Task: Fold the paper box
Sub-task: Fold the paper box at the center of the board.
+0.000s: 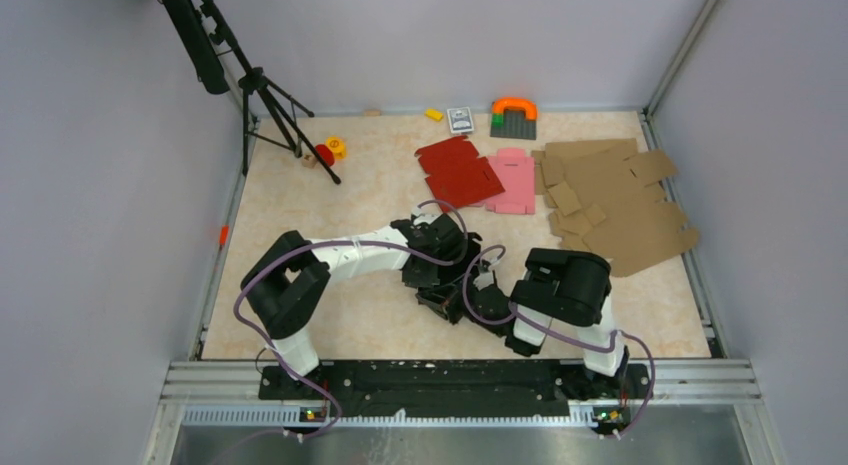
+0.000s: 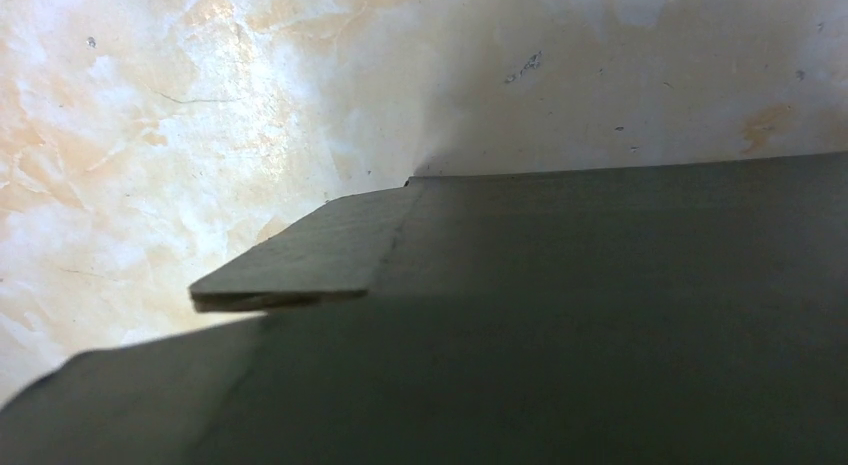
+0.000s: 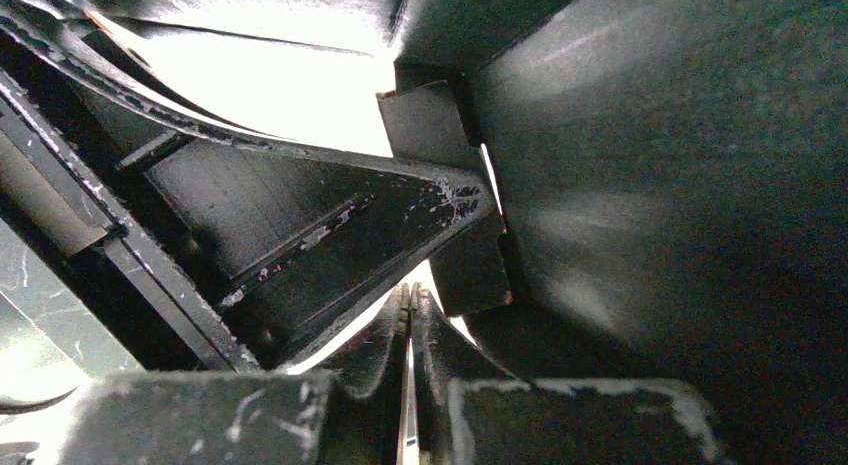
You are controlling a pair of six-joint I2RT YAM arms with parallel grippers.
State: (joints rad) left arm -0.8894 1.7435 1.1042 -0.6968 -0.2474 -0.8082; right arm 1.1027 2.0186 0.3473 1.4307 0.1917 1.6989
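- paper box (image 1: 437, 303), top view: black, mid-table between both wrists, well apart from red blank (image 1: 458, 172) and pink blank (image 1: 512, 180) farther back; left gripper (image 1: 432, 268) and right gripper (image 1: 482, 293) both at it
- left wrist view: paper box (image 2: 560, 315) fills lower frame, one flap (image 2: 300, 265) jutting left over table (image 2: 150, 135); own fingers unseen, cannot tell open or closed
- right wrist view: right gripper (image 3: 408, 300) fingers closed tip to tip, black box panel (image 3: 650, 185) just beside them

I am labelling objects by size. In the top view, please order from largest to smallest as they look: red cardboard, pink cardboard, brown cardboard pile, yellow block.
1. brown cardboard pile
2. red cardboard
3. pink cardboard
4. yellow block
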